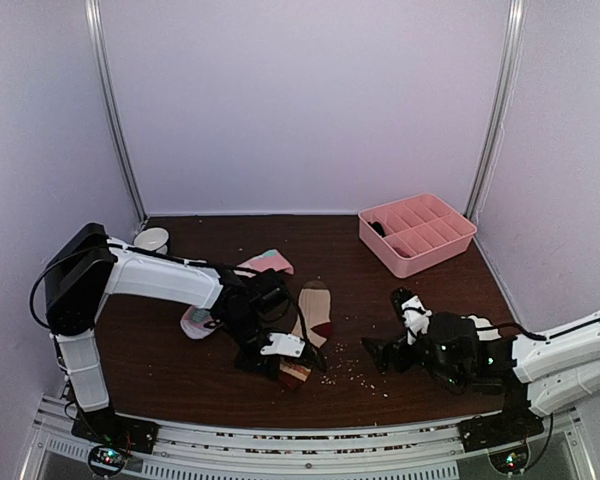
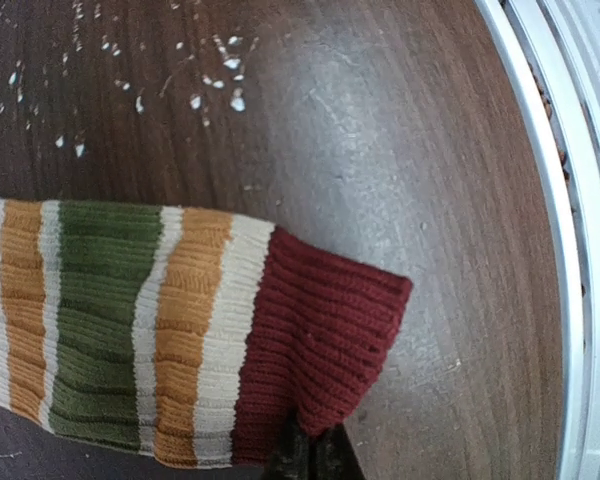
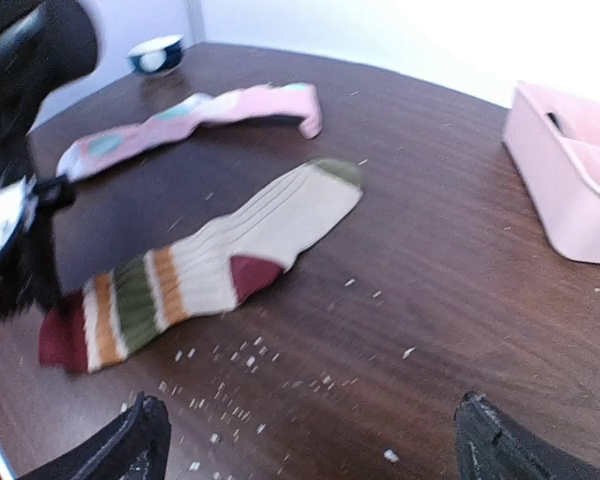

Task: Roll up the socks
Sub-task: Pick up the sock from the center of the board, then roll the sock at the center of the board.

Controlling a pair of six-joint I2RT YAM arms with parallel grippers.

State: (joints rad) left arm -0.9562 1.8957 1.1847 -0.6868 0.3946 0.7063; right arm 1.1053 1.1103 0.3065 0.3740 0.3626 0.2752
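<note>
Since the left gripper (image 2: 312, 455) is closed at the near end of the beige sock (image 2: 180, 330), its dark fingertips meeting on the edge of the maroon cuff (image 2: 320, 340), any roll would begin from that end. The wrist view crops the tips, so I judge it to be a pinch on the fabric, not on bare table. To the right of the cuff and apart from it, the right gripper (image 3: 320, 440) stands with its fingers spread wide and nothing between them. It faces the sock across a scatter of pale crumbs (image 3: 250, 360). The left arm is therefore the nearer one, already at the sock.

From the cuff, the sock's long axis runs away toward the far side, leaning slightly right, through the striped leg and maroon heel to a green toe. It lies flat and unrolled, so rolling means carrying the cuff far-ward along that line.

Farther and to the left lies the pink sock (image 3: 195, 112), also flat, apart from the beige one. At the far right sits a pink tray (image 3: 570, 200), and at the far left a small bowl (image 3: 155, 52).

No brand, label or writing is legible anywhere.
</note>
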